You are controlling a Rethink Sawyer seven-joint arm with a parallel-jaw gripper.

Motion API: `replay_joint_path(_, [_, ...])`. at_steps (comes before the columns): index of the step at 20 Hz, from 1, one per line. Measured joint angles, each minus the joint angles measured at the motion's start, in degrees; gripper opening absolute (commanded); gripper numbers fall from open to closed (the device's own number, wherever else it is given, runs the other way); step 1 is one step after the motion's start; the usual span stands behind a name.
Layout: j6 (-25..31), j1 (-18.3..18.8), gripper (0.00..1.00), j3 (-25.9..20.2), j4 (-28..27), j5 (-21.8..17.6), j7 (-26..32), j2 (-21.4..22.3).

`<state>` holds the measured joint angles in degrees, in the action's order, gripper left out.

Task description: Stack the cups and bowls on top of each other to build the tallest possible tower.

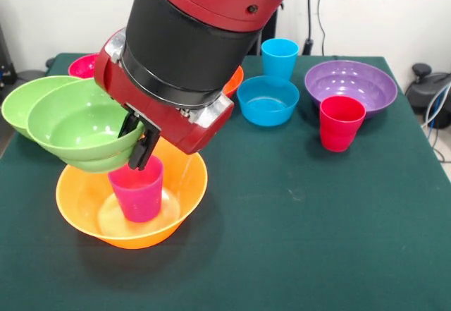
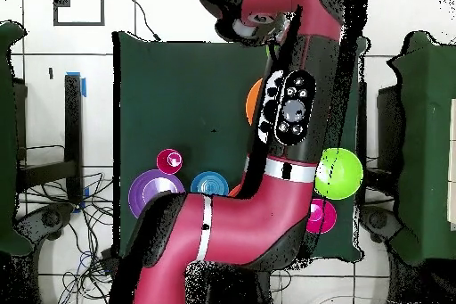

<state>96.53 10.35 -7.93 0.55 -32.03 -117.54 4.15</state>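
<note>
My gripper is shut on the right rim of a lime green bowl and holds it tilted above the left edge of the large orange bowl. A purple-magenta cup stands upright inside the orange bowl, just below my fingers. A second lime green bowl sits behind the held one, at the left. In the overhead view the arm hides the gripper; a green bowl and a sliver of the orange bowl show beside it.
A blue bowl, a blue cup, a purple bowl and a red-pink cup stand at the back right. A pink-red bowl and a red-orange bowl peek out from behind the arm.
</note>
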Motion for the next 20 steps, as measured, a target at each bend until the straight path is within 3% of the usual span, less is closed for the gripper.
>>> replay_joint_path(20, [0.0,-1.6,0.0,3.0,2.6,1.5,0.0,2.8])
